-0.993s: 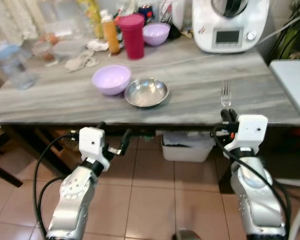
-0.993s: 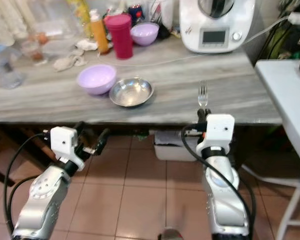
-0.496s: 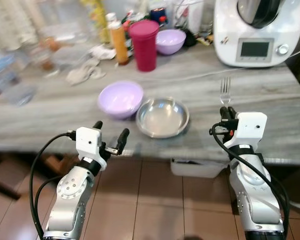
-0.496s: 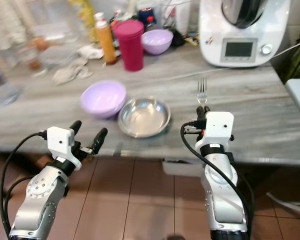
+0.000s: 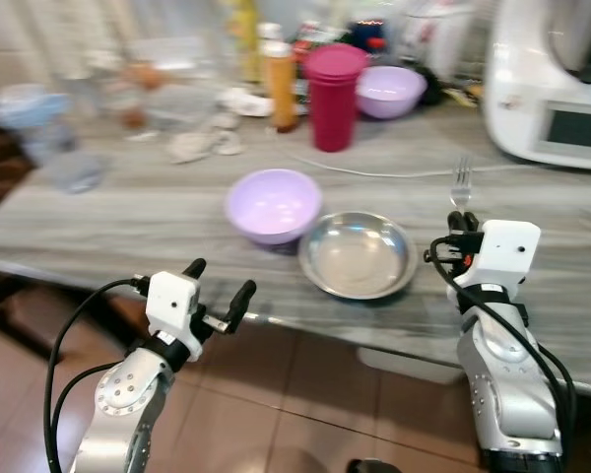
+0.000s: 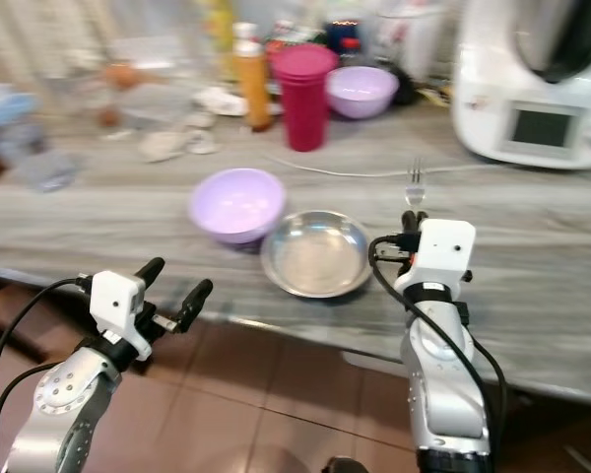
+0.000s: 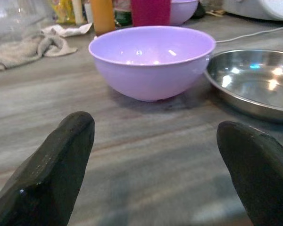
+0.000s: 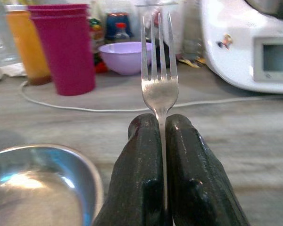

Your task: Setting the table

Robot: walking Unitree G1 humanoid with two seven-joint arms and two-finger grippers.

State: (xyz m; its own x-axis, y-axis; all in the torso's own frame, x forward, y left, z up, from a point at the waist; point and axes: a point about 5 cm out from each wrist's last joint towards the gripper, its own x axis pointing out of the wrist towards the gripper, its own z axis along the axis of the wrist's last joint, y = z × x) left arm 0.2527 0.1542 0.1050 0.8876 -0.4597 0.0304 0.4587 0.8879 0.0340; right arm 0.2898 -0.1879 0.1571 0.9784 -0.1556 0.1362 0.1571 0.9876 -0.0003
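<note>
Fork sits at right of centre in the head view, tines pointing up-frame, its handle clamped between the closed fingers of the right gripper. In the right wrist view the fork rises from between the two pressed fingers, with the steel bowl at lower left of that frame. The right gripper hangs over the grey table, just right of the steel bowl.

The lilac bowl stands at frame centre, touching or nearly touching the steel bowl's left rim; the blur prevents a firm reading. The left gripper is at lower left of centre, near the table's front edge, fingers spread wide and holding nothing. The left wrist view shows both fingers apart, with the lilac bowl ahead between them.

Along the upper frame stand a red tumbler, an orange bottle and a second lilac bowl. A white kitchen appliance occupies the upper right corner. A thin white cable runs across the table behind the bowls
</note>
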